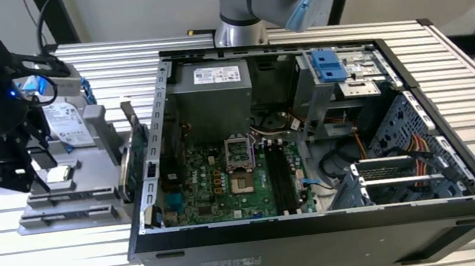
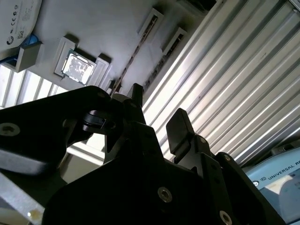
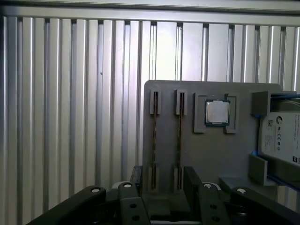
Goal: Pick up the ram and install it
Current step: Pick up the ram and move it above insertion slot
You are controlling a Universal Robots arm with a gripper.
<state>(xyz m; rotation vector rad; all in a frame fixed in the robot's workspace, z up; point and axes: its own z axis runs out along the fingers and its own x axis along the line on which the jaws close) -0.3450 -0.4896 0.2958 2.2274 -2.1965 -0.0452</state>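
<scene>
Ram (image 3: 154, 136): a long, thin, dark circuit-board stick standing on edge in a slot of the grey moulded fixture block (image 3: 187, 154), near the block's edge farthest from the grey hard drive with white label (image 3: 281, 136). A second, similar stick (image 3: 179, 136) stands in the parallel slot beside it; can't tell which is the target.

Black gripper (image 3: 164, 172) hangs above one end of the slots. Fingers (image 3: 137, 172) are spread apart, holding nothing, and both sticks line up with the gap.

Handling, as a judgement: light, stiff and thin, and likely to crack or flex if pinched askew. Best held across the two flat faces near mid-length, clear of the contact edge.

The square silver processor chip (image 3: 217, 112) sits in a pocket between the sticks and the drive. The block is on the ribbed aluminium tabletop (image 3: 70, 117), beside the open black computer case (image 1: 320, 231).

Hard to make out:
- Chips and sticker are unseen, since the sticks are edge-on.
- In the exterior view the gripper (image 1: 9, 176) masks part of the block.
</scene>
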